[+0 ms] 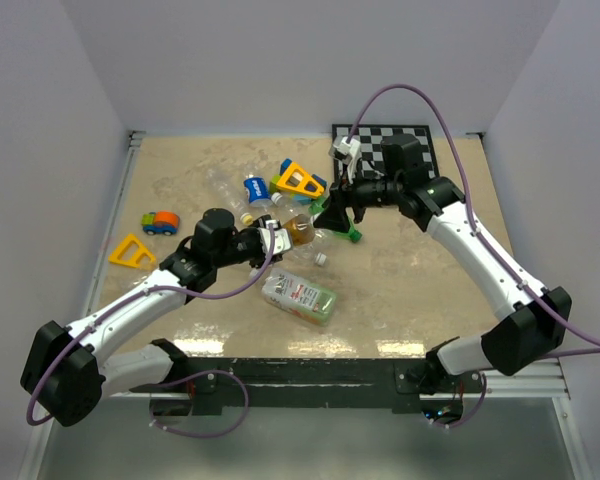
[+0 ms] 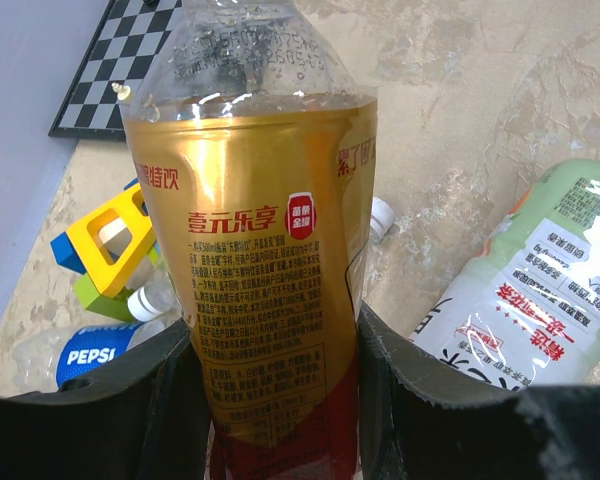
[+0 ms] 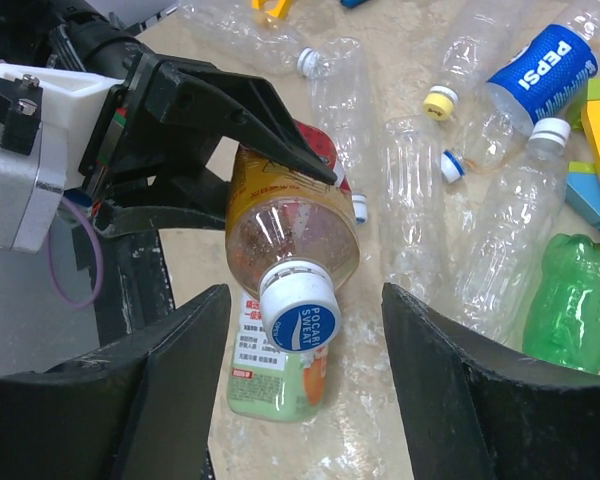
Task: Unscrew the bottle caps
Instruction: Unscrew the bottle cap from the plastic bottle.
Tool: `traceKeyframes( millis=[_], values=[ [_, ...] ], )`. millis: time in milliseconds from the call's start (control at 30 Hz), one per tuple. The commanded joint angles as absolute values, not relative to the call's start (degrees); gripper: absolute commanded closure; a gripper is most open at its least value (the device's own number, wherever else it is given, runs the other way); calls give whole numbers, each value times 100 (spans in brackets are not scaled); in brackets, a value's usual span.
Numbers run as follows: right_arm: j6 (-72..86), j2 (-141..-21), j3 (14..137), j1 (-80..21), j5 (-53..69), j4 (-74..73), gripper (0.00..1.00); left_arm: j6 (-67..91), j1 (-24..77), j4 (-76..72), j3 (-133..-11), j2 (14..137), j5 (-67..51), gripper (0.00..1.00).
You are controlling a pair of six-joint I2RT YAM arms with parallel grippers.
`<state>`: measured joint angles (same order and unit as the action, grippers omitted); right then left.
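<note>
The left gripper [image 2: 275,395] is clamping the light-looking, easily dented amber bottle [image 2: 260,250] by its labelled body, while the right gripper [image 3: 305,300] is holding its jaws apart either side of the small, stiff, probably slippery cap [image 3: 298,312], best pinched across its rim.

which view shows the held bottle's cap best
Right wrist: the cap faces the lens, close, its blue print readable. Left wrist shows only the bottle, label side, the cap out of frame. From the top it is too small to make out.
</note>
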<state>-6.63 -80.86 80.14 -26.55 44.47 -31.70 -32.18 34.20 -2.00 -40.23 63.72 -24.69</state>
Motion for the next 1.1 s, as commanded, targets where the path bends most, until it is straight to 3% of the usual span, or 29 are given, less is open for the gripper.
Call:
traceKeyframes(
  millis=[0,233,567,633,767,833,967,1067],
  values=[
    [-677,-8112,8025,-2628,4447,-3173,34,-3217,3401,-351,-4148,6275,-2470,100],
    [-747,-8130,7989,-2628,4456,-3225,37,-3208,3393,-352,-4148,6275,-2470,100],
    [-905,-8244,8007,-2628,4588,-3392,54,-3217,3401,-352,-4148,6275,-2461,100],
    [-984,-8271,8024,-2628,4667,-3436,60,-3217,3401,-352,-4149,6275,-2461,100],
    [-1195,-8279,8103,-2628,4772,-3515,86,-3225,3401,-352,-4140,6275,-2461,100],
    [-1423,-8297,8217,-2628,4772,-3638,93,-3226,3393,-352,-4148,6267,-2461,100],
    [-2624,-8533,8778,-2628,4877,-4383,100,-3226,3393,-352,-4140,6267,-2487,100],
    [-4624,-8893,9507,-2628,5167,-5699,100,-3217,3401,-352,-4140,6275,-2505,100]
  ],
)
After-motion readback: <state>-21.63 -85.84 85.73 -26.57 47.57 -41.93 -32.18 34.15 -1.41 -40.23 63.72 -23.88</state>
